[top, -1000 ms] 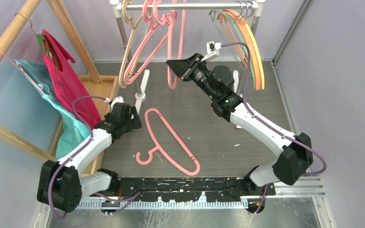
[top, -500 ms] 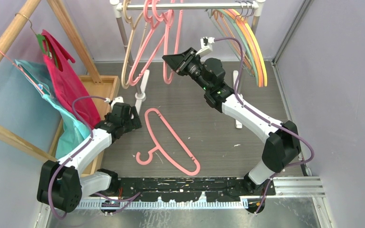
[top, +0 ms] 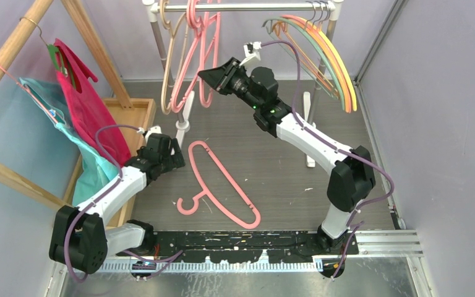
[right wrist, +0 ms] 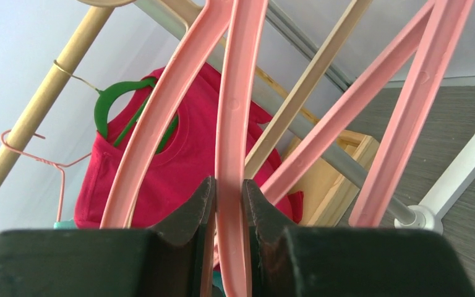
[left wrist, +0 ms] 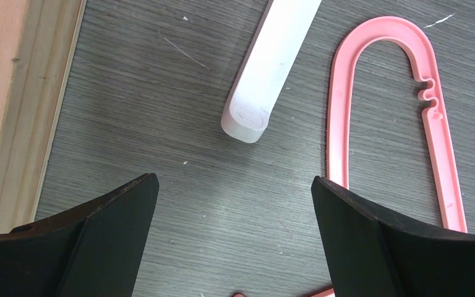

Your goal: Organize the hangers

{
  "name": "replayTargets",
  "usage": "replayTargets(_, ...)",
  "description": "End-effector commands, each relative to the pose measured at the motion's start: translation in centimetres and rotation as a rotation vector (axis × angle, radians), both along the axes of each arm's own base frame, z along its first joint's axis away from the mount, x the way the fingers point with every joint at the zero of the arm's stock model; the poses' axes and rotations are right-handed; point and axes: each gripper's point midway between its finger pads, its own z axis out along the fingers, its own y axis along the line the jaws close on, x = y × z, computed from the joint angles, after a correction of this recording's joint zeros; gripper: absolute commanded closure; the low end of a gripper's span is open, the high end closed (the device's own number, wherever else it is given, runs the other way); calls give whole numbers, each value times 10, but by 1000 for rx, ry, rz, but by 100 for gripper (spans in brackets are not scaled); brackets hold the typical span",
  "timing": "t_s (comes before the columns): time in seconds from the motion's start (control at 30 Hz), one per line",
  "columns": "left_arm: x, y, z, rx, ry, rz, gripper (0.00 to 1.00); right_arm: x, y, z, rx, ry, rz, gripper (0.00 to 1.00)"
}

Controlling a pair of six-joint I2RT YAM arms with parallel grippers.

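Note:
A thick pink hanger (top: 222,183) lies flat on the dark floor; its looped end shows in the left wrist view (left wrist: 436,117). My left gripper (top: 176,154) is open and empty just left of it, low over the floor (left wrist: 235,185). On the metal rail (top: 247,7) hang pink hangers (top: 193,55), a beige one (top: 172,49), and thin orange, yellow and grey-green ones (top: 328,55). My right gripper (top: 207,75) is raised and shut on the arm of a hanging pink hanger (right wrist: 232,124).
A wooden frame (top: 18,43) at left carries a green hanger with red cloth (top: 83,99) and a thin pink hanger with teal cloth (top: 68,133). A wooden tray (top: 137,114) sits beneath. The rack's white foot (left wrist: 269,68) lies by my left gripper.
My right arm has swung left and farther back along the rail, carrying the gripped pink hanger toward the other pink ones. The thin hangers swung right. The left arm has not moved.

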Motion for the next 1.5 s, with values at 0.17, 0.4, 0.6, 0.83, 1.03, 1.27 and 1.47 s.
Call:
replayTargets(0.17, 13, 0, 8, -6, -50, 13, 2, -22, 49, -18, -112, 2, 110, 99)
replayTargets(0.4, 11, 0, 7, -9, -49, 13, 2, -27, 62, -34, -148, 26, 153, 91)
replayTargets(0.6, 12, -1, 8, -12, -49, 13, 2, -37, 44, -19, -130, -15, 112, 49)
replayTargets(0.83, 12, -1, 9, -14, -49, 15, 2, -59, -4, -11, -170, -89, 1, 28)
replayTargets(1.03, 12, 2, 10, 0, -45, 23, 2, -84, -43, -61, -338, -69, -58, 27)
replayTargets(1.27, 16, 0, 10, -1, -35, 25, 2, -158, -47, -209, -763, -2, 83, 27)
replayTargets(1.47, 18, 4, 12, 20, -30, 35, 2, -235, -35, -293, -969, -30, 327, 31)
